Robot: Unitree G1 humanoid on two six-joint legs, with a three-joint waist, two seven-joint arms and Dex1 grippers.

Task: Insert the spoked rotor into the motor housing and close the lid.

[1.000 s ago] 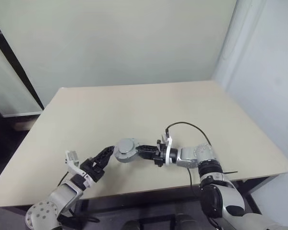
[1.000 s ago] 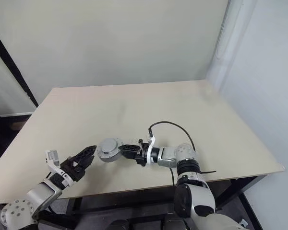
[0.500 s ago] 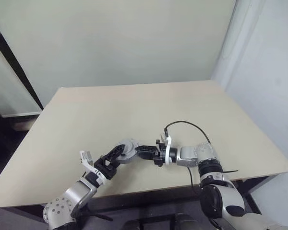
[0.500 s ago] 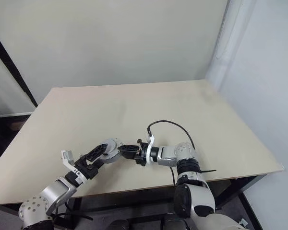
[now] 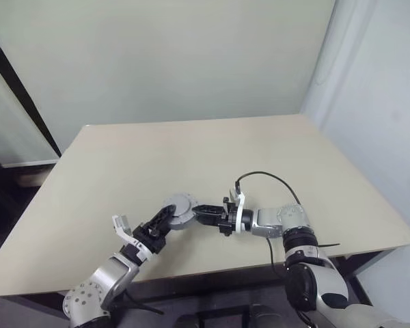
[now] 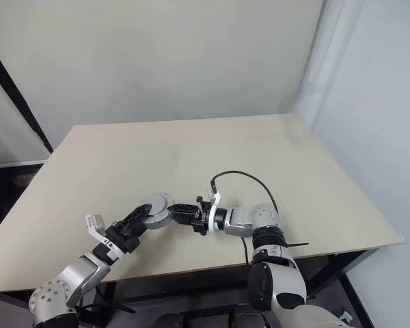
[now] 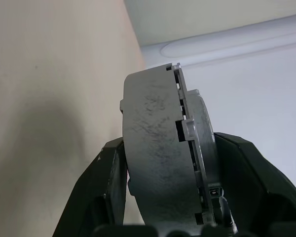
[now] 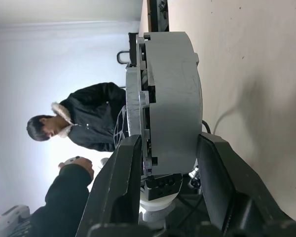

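In the left eye view a pale beige, matte tabletop [image 5: 191,157] spreads wide and bare toward the wall, with plenty of free surface behind and to either side of the arms, which work close to its near edge. There the right pincer [image 5: 203,213] reaches in level from the right and grips a round grey assembly, the motor housing [image 5: 181,208] with its lid, held just above the surface; the left pincer [image 5: 165,217] comes up from the near left with its black fingers set around the same disc. A black cable [image 5: 266,179] loops over the right wrist. The right eye view gives the same arrangement. In the left wrist view the assembly stands edge-on: the housing body, speckled grey and curved, sits against the thinner lid, with a notched, stepped seam between them; the left fingers [image 7: 106,192] bracket both faces, half closed, though true contact is hard to judge. The spoked rotor cannot be made out. In the right wrist view the right fingers [image 8: 119,187] clamp the disc's two faces firmly, and a person [image 8: 89,128] in a dark jacket stands beyond.
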